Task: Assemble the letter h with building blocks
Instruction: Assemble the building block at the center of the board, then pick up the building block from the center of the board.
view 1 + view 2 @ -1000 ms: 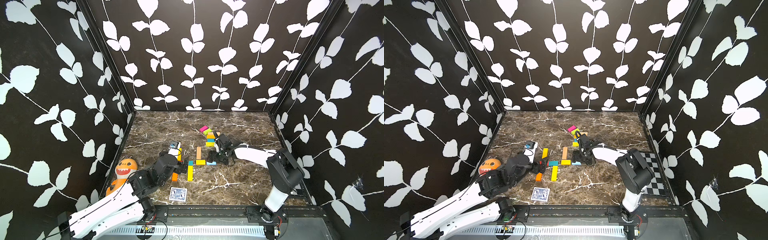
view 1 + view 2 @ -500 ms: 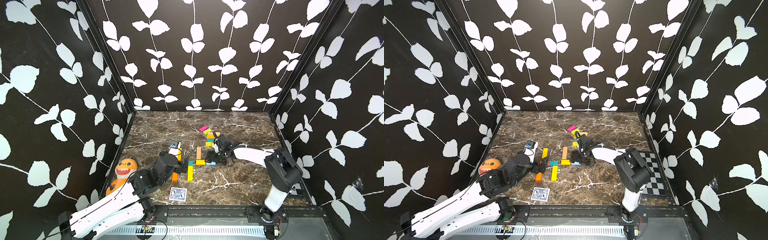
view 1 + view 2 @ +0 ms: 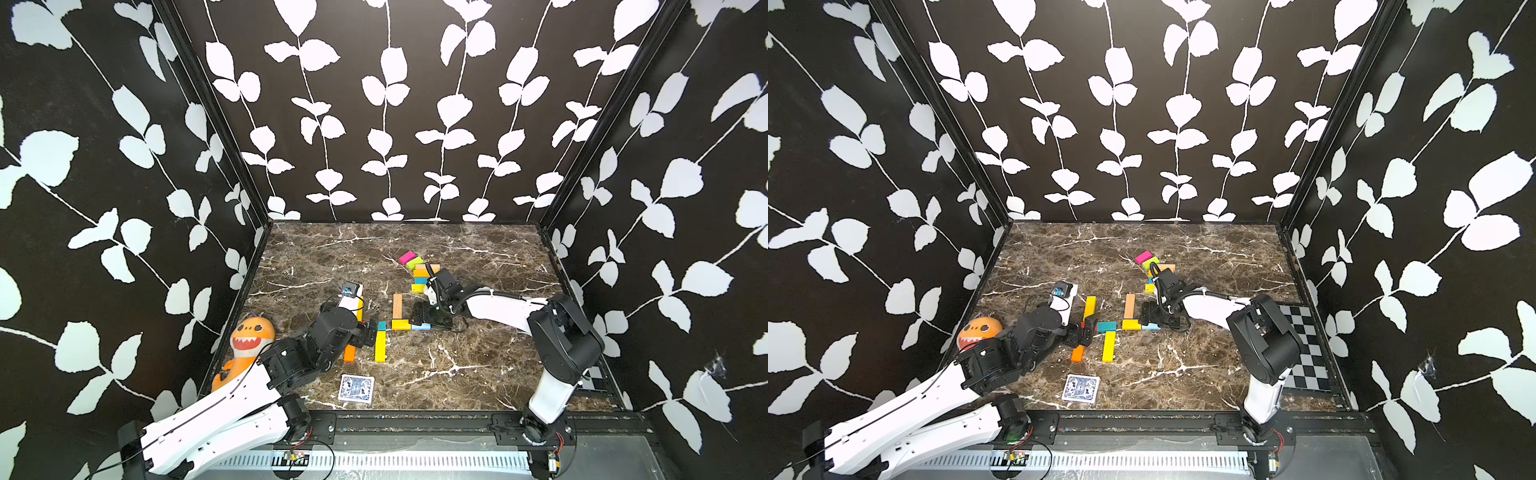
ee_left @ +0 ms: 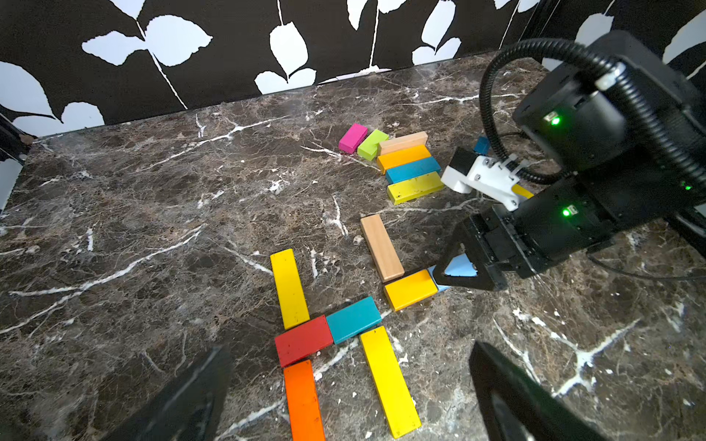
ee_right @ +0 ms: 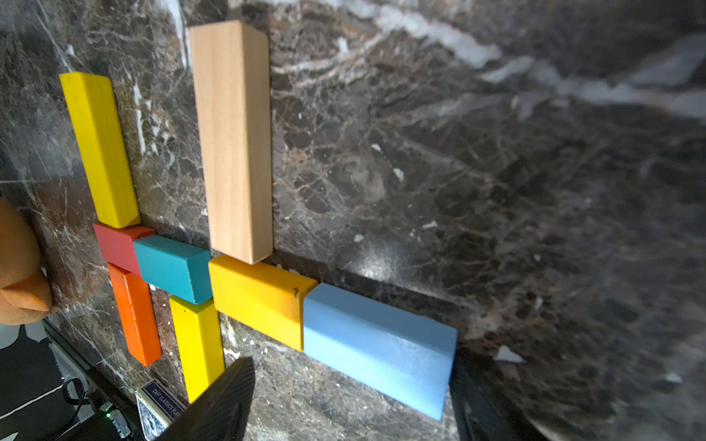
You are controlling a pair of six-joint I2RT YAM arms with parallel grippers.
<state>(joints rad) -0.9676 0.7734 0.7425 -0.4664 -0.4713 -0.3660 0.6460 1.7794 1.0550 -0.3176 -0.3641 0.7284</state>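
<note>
Fingers (image 5: 225,404) astride flat light-blue block (image 5: 378,343)

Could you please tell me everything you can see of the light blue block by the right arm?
The light blue block is a small rectangular brick, matt painted wood by its look, edges slightly rounded. It lies flat on the marble table, one short end butted against the amber block, extending that row. The right tool straddles it lengthwise, jaws open, one standing clear of it, the other near its free end.
</note>
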